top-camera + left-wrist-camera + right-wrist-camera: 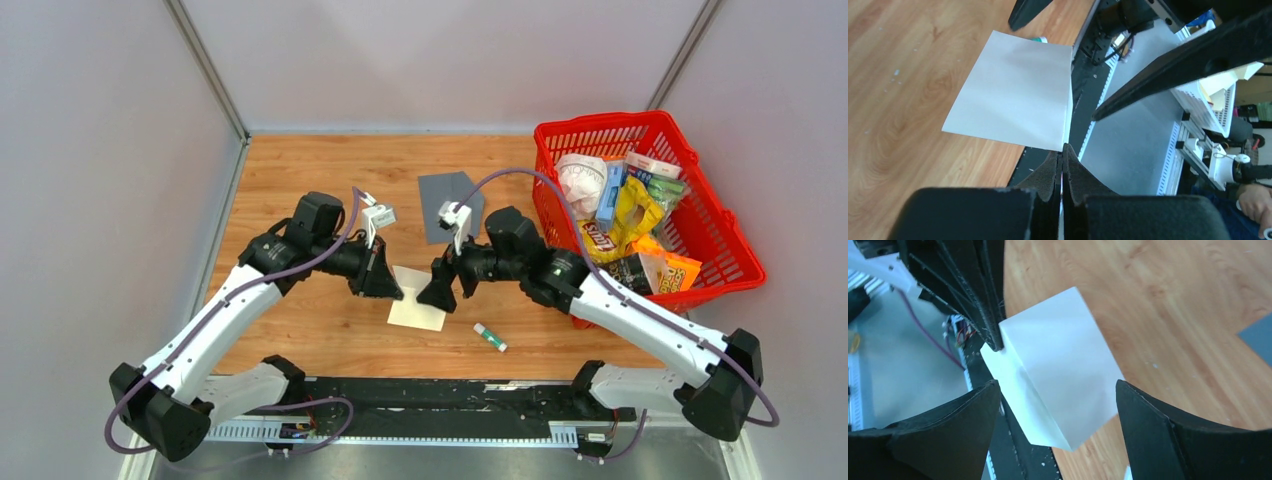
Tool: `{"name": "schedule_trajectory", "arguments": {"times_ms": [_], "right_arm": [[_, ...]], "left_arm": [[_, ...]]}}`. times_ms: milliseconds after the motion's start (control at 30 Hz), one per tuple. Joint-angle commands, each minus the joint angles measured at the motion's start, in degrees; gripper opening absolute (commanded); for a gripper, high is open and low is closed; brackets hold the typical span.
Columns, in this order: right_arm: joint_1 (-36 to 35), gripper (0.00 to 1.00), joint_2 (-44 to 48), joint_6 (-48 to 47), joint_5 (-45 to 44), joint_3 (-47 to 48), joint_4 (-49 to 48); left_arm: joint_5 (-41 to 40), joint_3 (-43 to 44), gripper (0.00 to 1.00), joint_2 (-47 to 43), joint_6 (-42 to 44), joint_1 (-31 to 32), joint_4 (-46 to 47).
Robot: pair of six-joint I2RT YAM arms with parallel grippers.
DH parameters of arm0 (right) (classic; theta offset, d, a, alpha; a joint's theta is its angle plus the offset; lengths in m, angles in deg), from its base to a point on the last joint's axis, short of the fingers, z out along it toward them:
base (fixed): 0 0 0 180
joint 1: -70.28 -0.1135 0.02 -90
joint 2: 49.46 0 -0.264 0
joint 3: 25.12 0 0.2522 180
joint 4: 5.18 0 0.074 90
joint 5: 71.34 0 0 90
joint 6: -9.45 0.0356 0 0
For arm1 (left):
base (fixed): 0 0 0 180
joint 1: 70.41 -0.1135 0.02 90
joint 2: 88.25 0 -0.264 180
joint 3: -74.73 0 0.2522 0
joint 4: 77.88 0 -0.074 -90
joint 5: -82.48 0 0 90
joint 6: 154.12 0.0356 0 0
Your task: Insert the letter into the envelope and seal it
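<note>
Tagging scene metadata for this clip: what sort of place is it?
Likely a robotics lab test cell, not a home: a wooden table boxed in by plain grey panel walls, left arm and right arm bolted to a black rail at its near edge, and a red basket of snack packs.

— Where is the letter (1013,95) seen?
— A pale folded sheet, pinched at one corner by the left gripper (1062,165).
— And the envelope (450,205)?
— Dark grey, laid flat on the wood beyond that gripper.

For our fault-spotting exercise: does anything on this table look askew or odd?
The letter is not flat: it bends along a crease, pinched at its edge by the left gripper. The envelope lies apart from it.
</note>
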Motion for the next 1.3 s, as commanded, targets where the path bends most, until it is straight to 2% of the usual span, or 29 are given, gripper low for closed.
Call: {"name": "schedule_trajectory", "arguments": {"times_ms": [0, 367, 533, 600, 667, 867, 1033, 1167, 1233, 1267], "right_arm": [[-4.52, 0.88, -2.83, -5.12, 4.11, 5.18, 3.71], [-7.08, 0.82, -4.51, -4.86, 8.33, 6.16, 5.83], [-7.08, 0.61, -3.10, -2.93, 11.14, 5.63, 4.60], [-7.08, 0.56, -3.01, -2.40, 11.23, 5.54, 4.51], [-7.08, 0.56, -3.10, -1.79, 11.41, 5.37, 4.51], [-7.08, 0.42, -4.24, 0.23, 11.94, 5.28, 4.25], [-7.16, 0.24, -4.94, 1.64, 11.49, 5.54, 4.07], [-7.08, 0.16, -6.00, 2.69, 11.06, 5.98, 3.81], [-7.08, 0.09, -6.79, 3.22, 9.66, 6.51, 4.33], [-7.08, 0.05, -7.23, 3.48, 8.43, 6.94, 4.77]], "left_arm": [[3.53, -2.26, 0.00, -3.06, 0.95, 1.25, 0.48], [7.14, -2.00, 0.00, -5.88, 0.94, 1.42, 3.38], [6.18, -1.29, 0.00, -5.70, 1.47, 1.42, 3.38], [6.00, -1.03, 0.00, -5.53, 1.73, 1.42, 3.29], [6.00, -0.86, 0.00, -5.26, 1.99, 1.51, 3.29], [4.86, 0.11, 0.00, -4.21, 3.05, 1.42, 2.42], [3.72, 1.08, 0.00, -3.07, 4.10, 1.51, 1.89], [1.52, 2.13, 0.00, -1.58, 5.25, 1.42, 0.57], [-0.41, 2.66, 0.00, -1.05, 5.42, 1.42, 0.31], [-0.85, 3.27, 0.06, -0.96, 5.60, 1.51, 0.04]]}}
